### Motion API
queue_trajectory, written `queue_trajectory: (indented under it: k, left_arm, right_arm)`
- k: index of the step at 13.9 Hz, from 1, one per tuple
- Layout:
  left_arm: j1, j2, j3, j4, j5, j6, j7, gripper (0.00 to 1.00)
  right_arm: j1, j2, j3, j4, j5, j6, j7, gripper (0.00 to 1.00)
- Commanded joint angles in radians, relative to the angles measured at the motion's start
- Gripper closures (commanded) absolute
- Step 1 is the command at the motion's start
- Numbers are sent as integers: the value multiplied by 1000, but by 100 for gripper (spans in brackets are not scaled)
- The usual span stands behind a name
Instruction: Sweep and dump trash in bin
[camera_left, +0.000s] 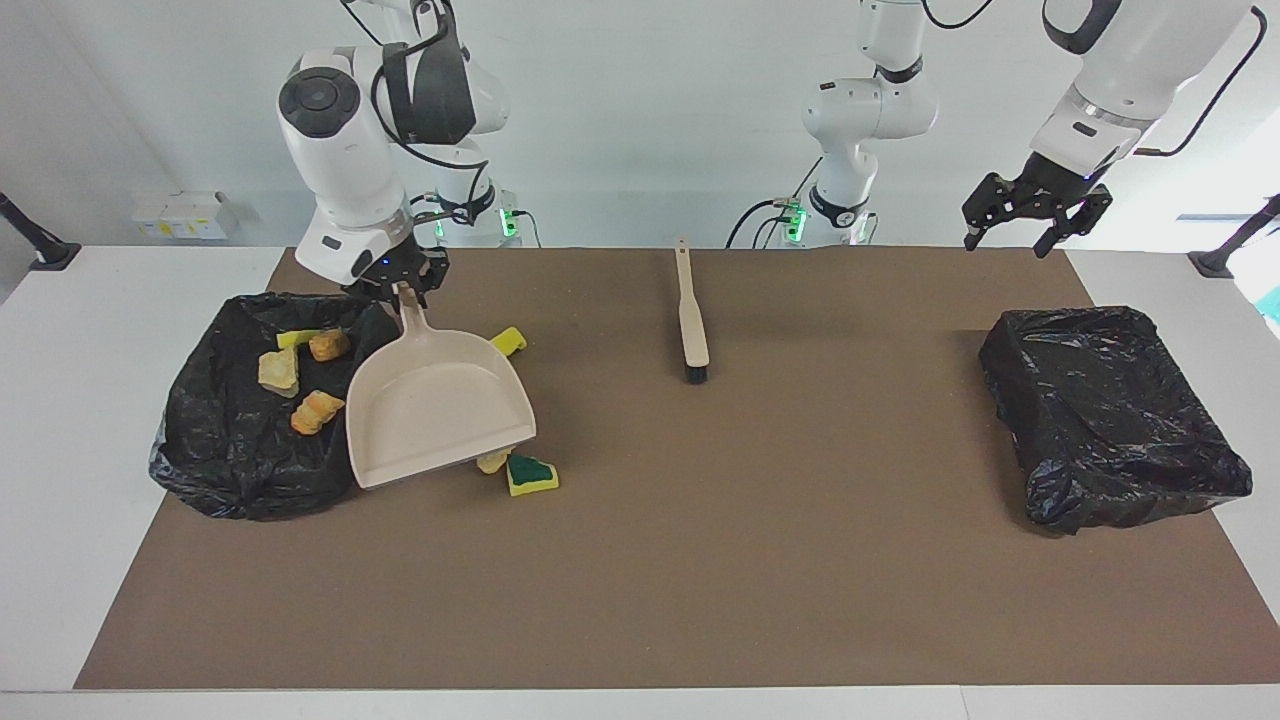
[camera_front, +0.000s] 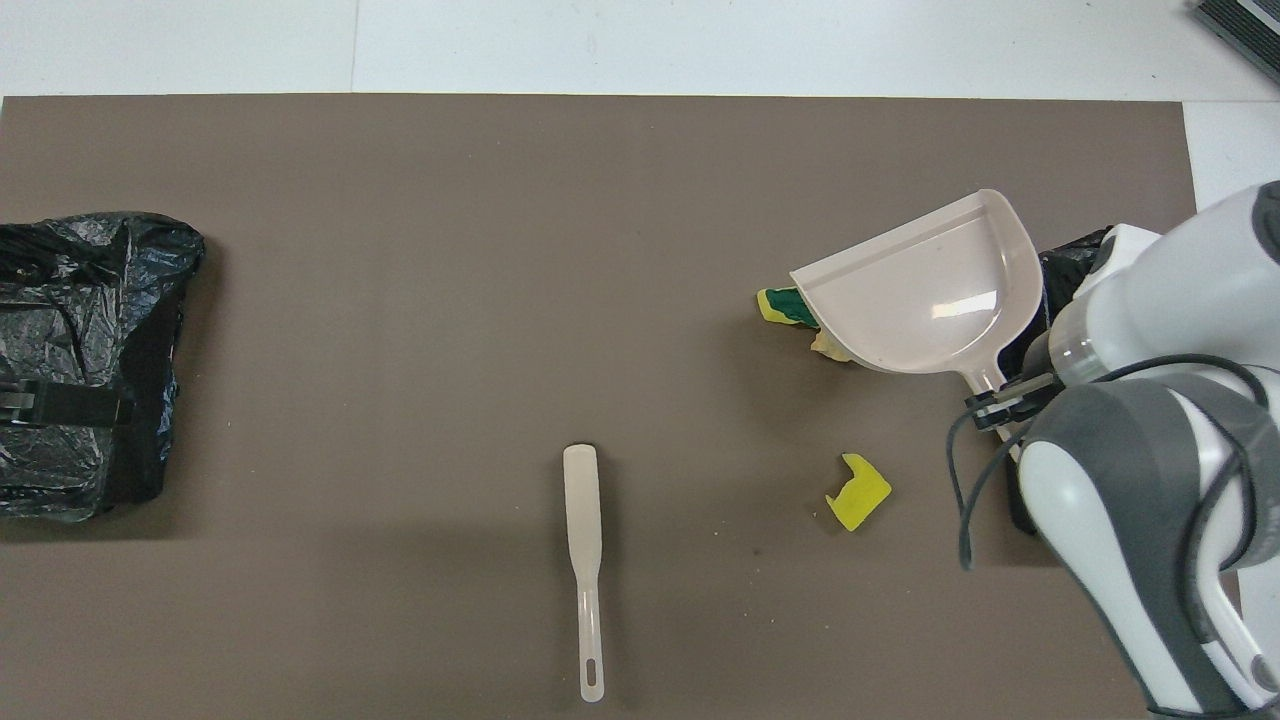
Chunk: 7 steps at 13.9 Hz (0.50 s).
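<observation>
Holding the dustpan (camera_left: 435, 410) by its handle, the right gripper (camera_left: 405, 285) pinches tight; three loose scraps (camera_left: 530, 473) lie beneath and beside the pan. Light, soft foam: sweep, don't pinch. Left gripper (camera_left: 1030, 215) spread, waiting.

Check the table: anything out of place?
Three trash scraps lie on the mat, not in the bin. The brush lies unheld. The right gripper holds the dustpan; the left gripper waits, open.
</observation>
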<state>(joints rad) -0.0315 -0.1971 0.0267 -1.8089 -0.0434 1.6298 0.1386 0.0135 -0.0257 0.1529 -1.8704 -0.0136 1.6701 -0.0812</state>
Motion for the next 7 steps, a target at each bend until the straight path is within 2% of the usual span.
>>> queue_trajectory:
  k: [1,3,7]
  left_arm:
    - [9,73,-8,89,28,-10,-1,0]
    - [10,137,-8,205,27,-28,-8,0]
    - [9,137,-8,209,14,25,-83,0]
  right_arm:
    - [78,55,-3,26,87,13,208,100]
    - [175,114,-1,69,113,42,331,100]
    - [304,240,-1,166,147,92,545,100]
